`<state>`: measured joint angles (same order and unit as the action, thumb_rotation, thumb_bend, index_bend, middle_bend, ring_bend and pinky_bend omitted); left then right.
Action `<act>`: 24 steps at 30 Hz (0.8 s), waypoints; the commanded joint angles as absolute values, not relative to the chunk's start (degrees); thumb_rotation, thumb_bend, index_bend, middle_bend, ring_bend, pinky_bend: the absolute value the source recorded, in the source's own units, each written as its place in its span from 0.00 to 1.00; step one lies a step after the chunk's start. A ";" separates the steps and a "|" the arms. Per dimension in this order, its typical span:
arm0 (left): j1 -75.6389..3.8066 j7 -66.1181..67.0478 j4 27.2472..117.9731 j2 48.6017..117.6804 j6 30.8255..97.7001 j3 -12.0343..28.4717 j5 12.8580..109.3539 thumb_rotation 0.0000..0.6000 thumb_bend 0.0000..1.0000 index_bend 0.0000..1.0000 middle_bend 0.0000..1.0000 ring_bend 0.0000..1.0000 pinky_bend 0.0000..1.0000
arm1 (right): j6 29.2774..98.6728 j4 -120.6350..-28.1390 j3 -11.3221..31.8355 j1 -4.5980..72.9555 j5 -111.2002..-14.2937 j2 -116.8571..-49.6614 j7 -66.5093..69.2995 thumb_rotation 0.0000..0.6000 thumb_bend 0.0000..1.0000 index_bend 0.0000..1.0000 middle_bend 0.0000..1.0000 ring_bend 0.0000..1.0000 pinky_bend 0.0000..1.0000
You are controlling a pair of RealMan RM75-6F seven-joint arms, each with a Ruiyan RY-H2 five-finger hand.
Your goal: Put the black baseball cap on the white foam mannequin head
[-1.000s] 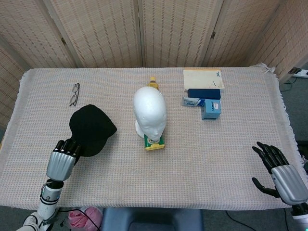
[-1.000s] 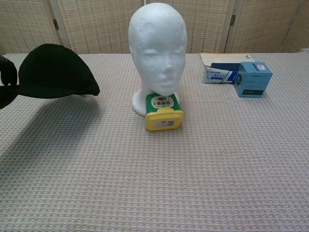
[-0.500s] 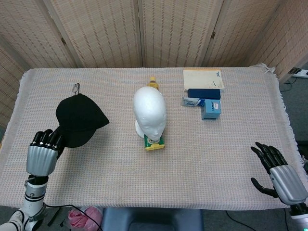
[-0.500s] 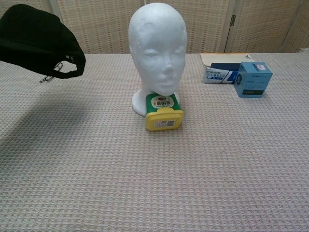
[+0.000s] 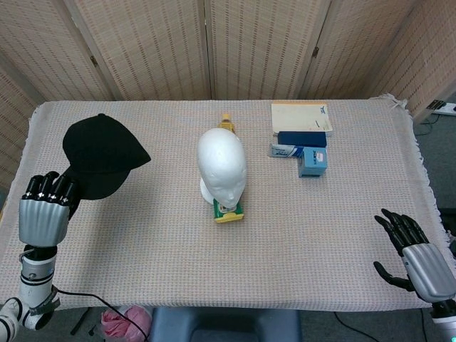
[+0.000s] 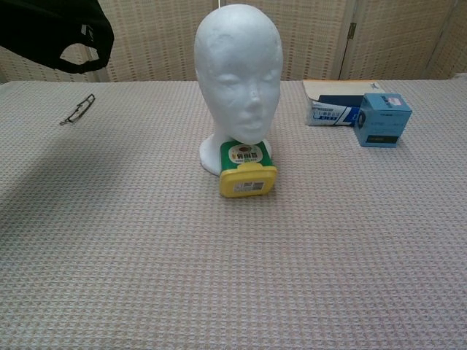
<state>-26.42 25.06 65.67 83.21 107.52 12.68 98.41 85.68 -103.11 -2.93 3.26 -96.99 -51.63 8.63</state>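
The white foam mannequin head (image 5: 222, 166) (image 6: 238, 80) stands upright at the table's middle, facing the robot. My left hand (image 5: 45, 214) holds the black baseball cap (image 5: 100, 154) by its brim side, lifted high over the table's left side, well left of the head. In the chest view only the cap's underside and back strap (image 6: 55, 33) show at the top left corner; the hand itself is out of frame there. My right hand (image 5: 415, 254) hovers at the near right edge, fingers spread, holding nothing.
A yellow-and-green container (image 5: 229, 210) (image 6: 246, 170) lies against the mannequin's base. Eyeglasses (image 6: 77, 109) lie on the left of the table. A book (image 5: 301, 117), a dark box and a blue box (image 5: 313, 161) (image 6: 384, 119) sit at the back right.
My left hand has raised the cap higher and carried it further left, uncovering the eyeglasses in the chest view. The right hand has barely moved.
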 commanded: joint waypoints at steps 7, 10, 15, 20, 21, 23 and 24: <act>-31.45 27.13 70.69 77.11 101.56 15.53 100.18 1.00 0.42 0.62 0.65 0.49 0.57 | 83.66 -104.18 -1.77 3.89 -93.62 -52.58 6.01 1.00 0.26 0.00 0.00 0.00 0.00; -33.16 27.57 72.38 75.14 99.66 16.84 100.14 1.00 0.42 0.62 0.65 0.49 0.57 | 82.28 -104.39 -1.43 4.46 -92.34 -52.72 5.55 1.00 0.26 0.00 0.00 0.00 0.00; -36.37 27.67 73.61 72.22 95.73 19.62 98.66 1.00 0.42 0.62 0.65 0.49 0.57 | 81.03 -104.60 -0.97 5.08 -91.10 -52.53 6.03 1.00 0.26 0.00 0.00 0.00 0.00; -40.08 28.73 73.49 72.07 91.05 21.96 95.87 1.00 0.42 0.62 0.65 0.49 0.57 | 78.69 -103.91 -0.43 6.33 -89.61 -52.39 7.37 1.00 0.26 0.00 0.00 0.00 0.00; -40.72 28.95 73.26 72.25 90.12 22.23 95.30 1.00 0.42 0.62 0.65 0.49 0.57 | 78.00 -103.84 -0.35 6.63 -89.14 -52.31 7.75 1.00 0.26 0.00 0.00 0.00 0.00; -42.18 29.21 72.89 72.76 88.31 22.87 94.06 1.00 0.42 0.62 0.65 0.49 0.57 | 76.47 -103.54 -0.09 7.35 -88.10 -52.09 8.53 1.00 0.26 0.00 0.00 0.00 0.00; -42.84 29.33 72.66 72.98 87.59 23.12 93.64 1.00 0.42 0.62 0.65 0.49 0.57 | 75.97 -103.38 0.04 7.62 -87.72 -52.03 8.75 1.00 0.25 0.00 0.00 0.00 0.00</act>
<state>-41.56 28.84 73.14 72.53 88.94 22.35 94.73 76.73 -103.68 -0.22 7.08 -88.39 -52.20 8.22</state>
